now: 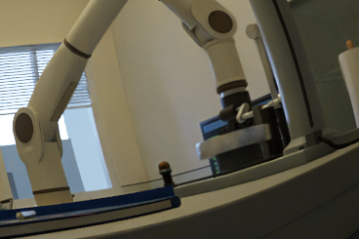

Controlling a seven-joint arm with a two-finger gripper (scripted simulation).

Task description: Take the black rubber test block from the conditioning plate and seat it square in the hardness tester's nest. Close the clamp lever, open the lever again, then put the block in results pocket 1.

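Observation:
The black rubber block is hidden from this low side camera, and so are the fingertips of my gripper (pixel 239 157), which reaches down behind a grey plate (pixel 234 141) right of centre; whether it is open or closed on anything cannot be seen. The arm arches over from its base (pixel 46 174) at the left. A small lever with a dark round knob (pixel 165 166) stands upright left of the plate.
A thick grey column (pixel 283 57) rises right of the gripper, close to it. A blue flat tray (pixel 88 209) lies at the lower left on the curved table edge. A white roll on a peg (pixel 352 82) stands at the far right.

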